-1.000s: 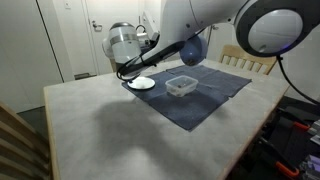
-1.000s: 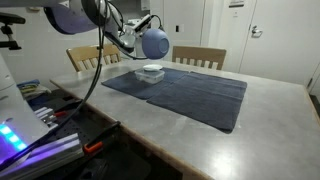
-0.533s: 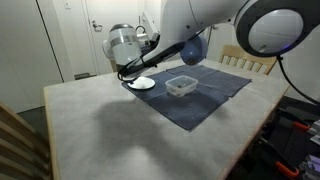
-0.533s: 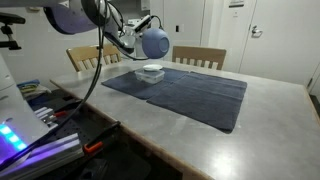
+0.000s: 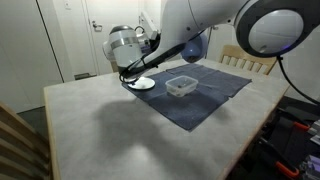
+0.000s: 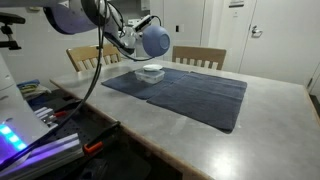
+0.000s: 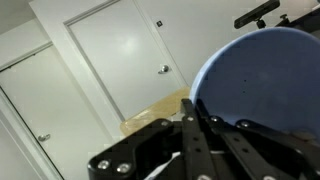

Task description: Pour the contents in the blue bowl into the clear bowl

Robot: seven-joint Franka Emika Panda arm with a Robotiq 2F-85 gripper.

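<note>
My gripper (image 5: 181, 49) is shut on the rim of the blue bowl (image 5: 194, 47) and holds it in the air, tipped on its side. It hangs above and slightly behind the clear bowl (image 5: 181, 86), which rests on a dark blue cloth (image 5: 205, 100). In an exterior view the blue bowl (image 6: 154, 41) hovers over the clear bowl (image 6: 152, 72), with the gripper (image 6: 140, 37) on its rim. The wrist view shows the black fingers (image 7: 190, 118) clamped on the edge of the blue bowl (image 7: 265, 80). Whether anything is in either bowl cannot be made out.
A small white plate (image 5: 142, 84) lies at the cloth's corner beside the clear bowl. Wooden chairs (image 6: 200, 57) stand behind the grey table (image 5: 110, 125). White doors (image 7: 110, 60) fill the background. Cables and equipment (image 6: 40, 120) sit beside the table.
The blue bowl has shifted a touch upward in the gripper's hold; nothing else has moved.
</note>
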